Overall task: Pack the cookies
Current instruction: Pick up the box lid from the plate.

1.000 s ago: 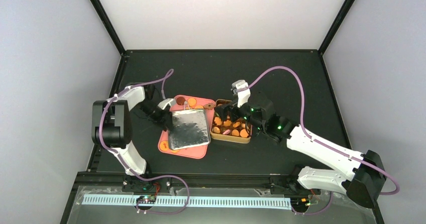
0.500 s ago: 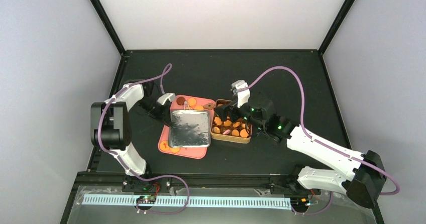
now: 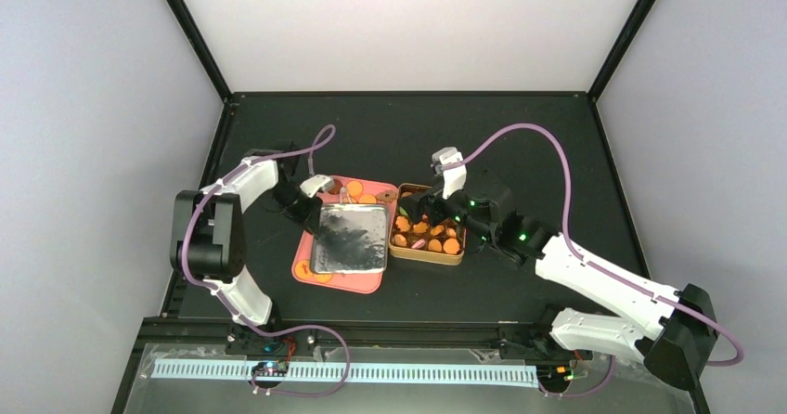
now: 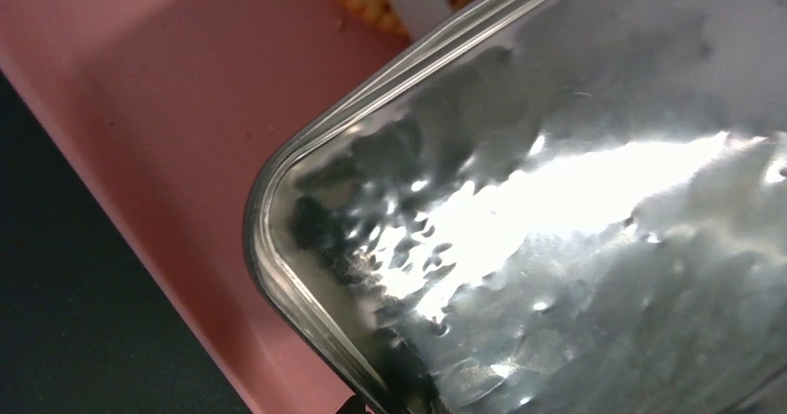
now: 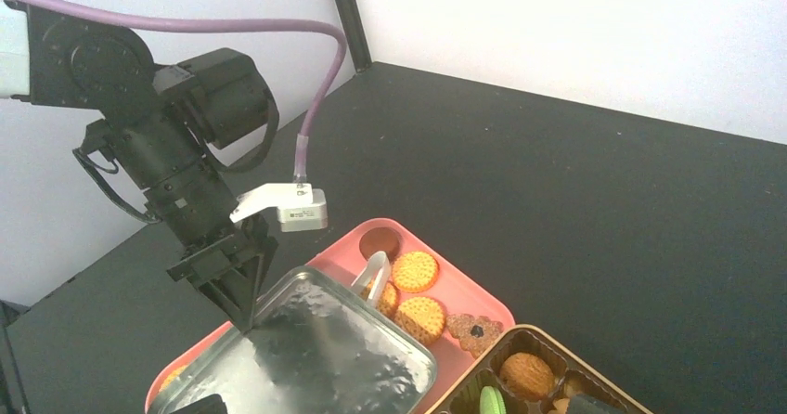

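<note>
Orange round cookies [image 3: 427, 233] fill the brown cups of the gold tin [image 3: 427, 259]. More cookies [image 5: 415, 270] lie at the far end of the pink tray [image 3: 339, 281], beside a brown flower-shaped one [image 5: 473, 330]. A silver lid [image 3: 351, 239] rests on the tray and covers most of it. My left gripper [image 5: 243, 321] is closing on the lid's left edge; in the left wrist view the lid [image 4: 557, 228] fills the right part of the picture. My right gripper [image 3: 429, 214] hovers open over the gold tin with nothing in it.
White tongs [image 5: 371, 279] lie on the tray among the cookies, partly under the lid's edge. The tin holds a brown cookie [image 5: 526, 374] and a green one [image 5: 492, 403]. The black table [image 3: 520, 154] is walled by a black frame.
My left gripper has stayed at the lid's left edge and is closing on it. The lid has shifted slightly. The right arm has barely moved.
</note>
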